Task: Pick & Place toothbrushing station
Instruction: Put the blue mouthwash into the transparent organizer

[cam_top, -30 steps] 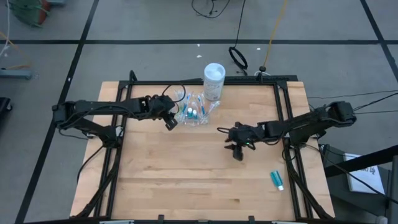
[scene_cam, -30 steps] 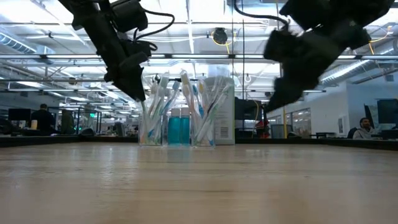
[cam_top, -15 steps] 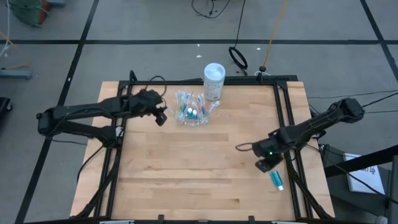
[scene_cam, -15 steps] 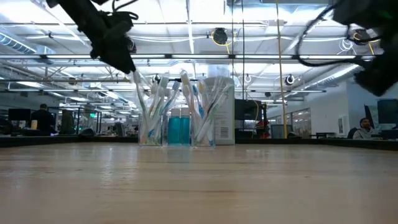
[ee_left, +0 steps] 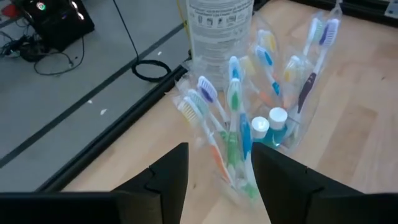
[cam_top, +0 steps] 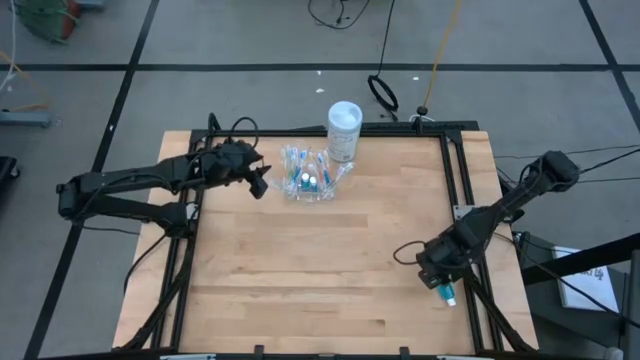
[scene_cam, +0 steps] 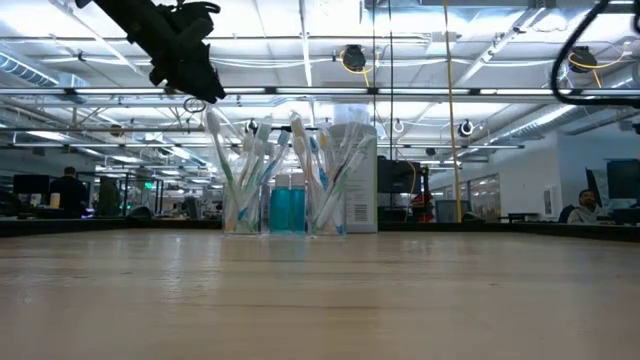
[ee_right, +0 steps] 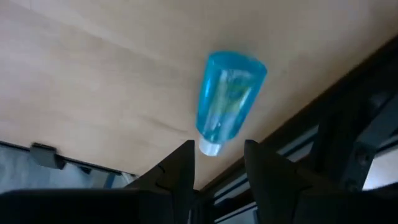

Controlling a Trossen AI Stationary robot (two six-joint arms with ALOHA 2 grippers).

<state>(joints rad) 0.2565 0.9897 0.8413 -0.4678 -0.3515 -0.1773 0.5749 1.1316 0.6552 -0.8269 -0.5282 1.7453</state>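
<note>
Overhead, the left gripper (cam_top: 262, 184) is seen open and empty just beside the clear cup (cam_top: 312, 190) of toothbrushes (cam_top: 297, 160), while the right gripper (cam_top: 432, 276) is poised over the stray blue bottle (cam_top: 446, 291) near the table's right edge, apparently to collect it. Level across the table, two more blue bottles (scene_cam: 287, 210) are shown upright in the cup, in front of the white container (scene_cam: 357, 180). At the wrists, the brush heads (ee_left: 231, 93) are framed by parted fingers (ee_left: 168, 180), and the lying bottle (ee_right: 226, 96) is shown beyond the right arm's open, empty fingers (ee_right: 180, 171).

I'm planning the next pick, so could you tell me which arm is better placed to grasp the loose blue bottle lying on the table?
The right. Its gripper hangs open just over the loose blue bottle near the table's right edge, while the left gripper is across the table by the toothbrushes.
</note>
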